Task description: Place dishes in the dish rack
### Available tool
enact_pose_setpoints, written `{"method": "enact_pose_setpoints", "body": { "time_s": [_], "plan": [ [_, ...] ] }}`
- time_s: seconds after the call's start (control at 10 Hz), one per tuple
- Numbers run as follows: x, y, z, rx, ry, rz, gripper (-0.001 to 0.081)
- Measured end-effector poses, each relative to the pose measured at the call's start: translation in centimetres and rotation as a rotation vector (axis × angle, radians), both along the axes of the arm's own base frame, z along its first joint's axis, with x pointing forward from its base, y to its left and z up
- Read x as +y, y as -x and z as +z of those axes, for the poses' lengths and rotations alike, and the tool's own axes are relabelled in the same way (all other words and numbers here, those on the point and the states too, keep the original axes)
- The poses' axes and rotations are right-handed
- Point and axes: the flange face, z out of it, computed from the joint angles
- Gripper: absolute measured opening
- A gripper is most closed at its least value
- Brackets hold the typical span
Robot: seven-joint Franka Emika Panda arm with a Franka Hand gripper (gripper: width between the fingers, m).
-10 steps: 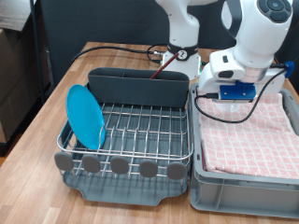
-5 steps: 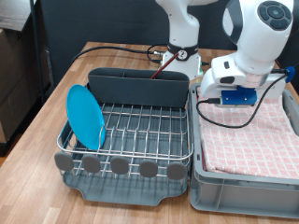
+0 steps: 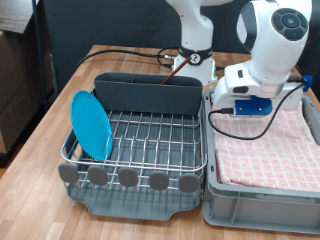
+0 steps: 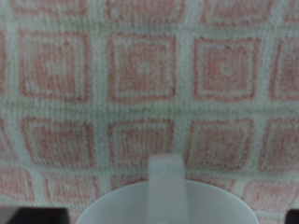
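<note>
The dish rack [image 3: 140, 140] stands on the wooden table, with the light-blue plate [image 3: 92, 125] upright in its wires at the exterior view's left. My gripper [image 3: 248, 108] hangs low over the far left corner of the grey crate [image 3: 260, 205], just above its pink checked cloth [image 3: 275, 150]. In the wrist view the rim of the white cup [image 4: 168, 207] fills the lower edge, and the cup's pale handle [image 4: 166, 173] stands at that rim. The cup is hidden in the exterior view. The wooden spoon is out of view.
The rack's tall grey utensil trough [image 3: 150, 95] runs along its far side, with a thin reddish-brown stick showing above it. Black cables [image 3: 140, 55] lie behind the rack. The robot base [image 3: 195, 50] stands at the back. The table edge [image 3: 30, 130] runs down the exterior view's left.
The hand has sunk slightly towards the crate's cloth. The plate and rack have not moved.
</note>
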Motion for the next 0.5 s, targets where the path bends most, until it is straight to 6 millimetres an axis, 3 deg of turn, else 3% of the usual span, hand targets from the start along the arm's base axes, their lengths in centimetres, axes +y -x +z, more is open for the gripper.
{"method": "enact_pose_setpoints", "body": {
  "time_s": [0.1, 0.2, 0.3, 0.4, 0.5],
  "plan": [
    [0.03, 0.11, -0.15, -0.003, -0.001, 0.001, 0.0442],
    [0.07, 0.22, -0.25, -0.003, -0.001, 0.002, 0.0442],
    [0.11, 0.25, -0.27, -0.002, -0.001, 0.003, 0.0242],
    [0.12, 0.26, -0.27, -0.002, 0.000, 0.002, 0.0242],
    [0.10, 0.25, -0.27, -0.002, 0.000, 0.001, 0.0084]
  ]
}}
